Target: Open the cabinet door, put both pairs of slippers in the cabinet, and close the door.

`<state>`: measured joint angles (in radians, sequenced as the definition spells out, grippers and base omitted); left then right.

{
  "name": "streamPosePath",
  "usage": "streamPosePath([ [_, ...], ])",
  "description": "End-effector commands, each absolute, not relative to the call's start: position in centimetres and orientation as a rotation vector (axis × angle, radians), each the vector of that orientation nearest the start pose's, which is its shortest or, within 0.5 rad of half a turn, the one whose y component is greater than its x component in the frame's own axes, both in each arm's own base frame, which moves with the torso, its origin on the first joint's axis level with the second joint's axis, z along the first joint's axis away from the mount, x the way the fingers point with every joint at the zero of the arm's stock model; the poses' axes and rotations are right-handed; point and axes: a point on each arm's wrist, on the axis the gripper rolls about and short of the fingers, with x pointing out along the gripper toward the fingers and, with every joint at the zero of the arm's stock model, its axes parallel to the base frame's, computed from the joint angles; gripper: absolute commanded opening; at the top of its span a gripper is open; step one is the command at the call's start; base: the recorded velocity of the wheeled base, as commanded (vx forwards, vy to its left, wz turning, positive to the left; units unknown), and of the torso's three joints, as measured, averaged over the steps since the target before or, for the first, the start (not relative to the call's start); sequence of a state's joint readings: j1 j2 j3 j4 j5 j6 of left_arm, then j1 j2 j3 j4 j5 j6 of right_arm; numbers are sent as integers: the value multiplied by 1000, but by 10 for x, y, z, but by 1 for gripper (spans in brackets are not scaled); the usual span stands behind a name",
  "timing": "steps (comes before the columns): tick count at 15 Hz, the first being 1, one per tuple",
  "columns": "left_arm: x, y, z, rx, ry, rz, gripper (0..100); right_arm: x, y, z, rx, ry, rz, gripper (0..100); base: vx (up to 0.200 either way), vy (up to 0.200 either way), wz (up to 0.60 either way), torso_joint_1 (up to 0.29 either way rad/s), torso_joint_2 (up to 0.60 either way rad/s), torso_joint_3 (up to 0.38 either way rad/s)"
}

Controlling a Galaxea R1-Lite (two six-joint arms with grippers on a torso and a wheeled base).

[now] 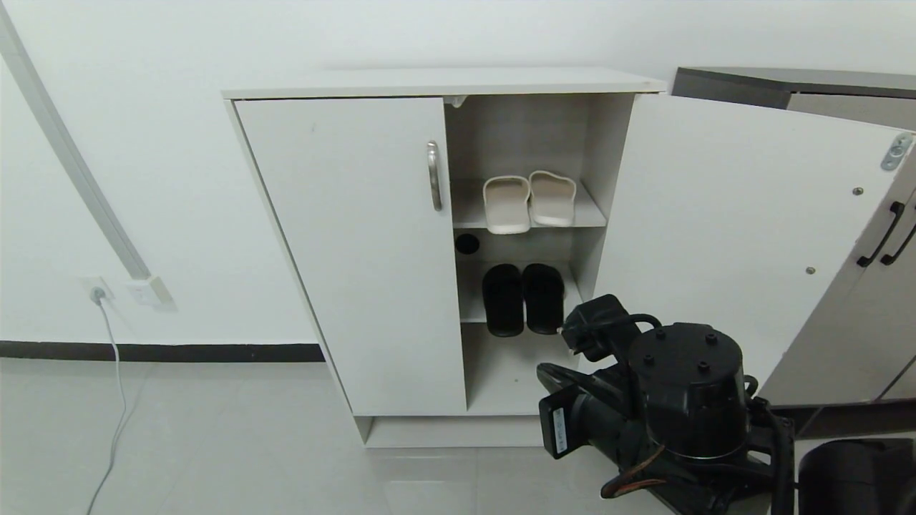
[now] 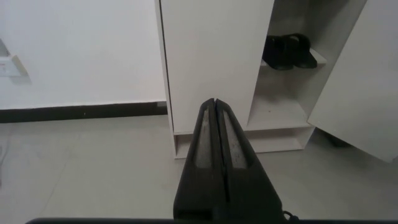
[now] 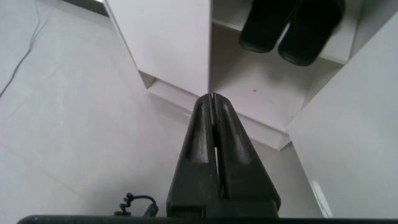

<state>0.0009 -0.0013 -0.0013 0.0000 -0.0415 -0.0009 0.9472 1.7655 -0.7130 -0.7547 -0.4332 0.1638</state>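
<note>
- White rectangular board cabinet (image 1: 343,250): smooth, matt, laminate-like panels; the inner back wall has a faint grey grain.
- Slim curved silver door handle (image 1: 434,176): brushed metal with a soft sheen.
- Cream open-toe slippers (image 1: 529,202): smooth moulded foam or rubber, matt.
- Black open-toe slippers (image 1: 522,297): the same moulded look, dull matt.
- Pale grey tiled floor (image 1: 215,443): glossy, with reflections.
- Small silver hinge plate (image 1: 896,151): bare metal.
- Left gripper (image 2: 213,102) and right gripper (image 3: 214,98): black, matt, plastic-looking.

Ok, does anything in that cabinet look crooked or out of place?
Nothing damaged or spilled. The pale beige slippers and the black slippers both overhang their shelf fronts slightly, and the white cabinet's right door stands open.
</note>
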Motion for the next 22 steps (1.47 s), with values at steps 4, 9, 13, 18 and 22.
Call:
streamPosePath([
  [4,-23,-1,76,-2,-2,-40,0,187,243,147,-40,282,487,0,0,0,0,0,0,0],
  [9,-23,-1,76,-2,-2,-40,0,187,243,147,-43,284,487,0,0,0,0,0,0,0],
  [13,-23,-1,76,-2,-2,-40,0,187,243,147,-43,284,487,0,0,0,0,0,0,0],
  [18,-23,-1,75,-2,0,-40,0,187,243,147,-43,284,487,0,0,0,0,1,-90,-150],
  [22,-23,-1,76,-2,-2,-40,0,188,245,145,-45,287,487,0,0,0,0,38,-455,-371],
])
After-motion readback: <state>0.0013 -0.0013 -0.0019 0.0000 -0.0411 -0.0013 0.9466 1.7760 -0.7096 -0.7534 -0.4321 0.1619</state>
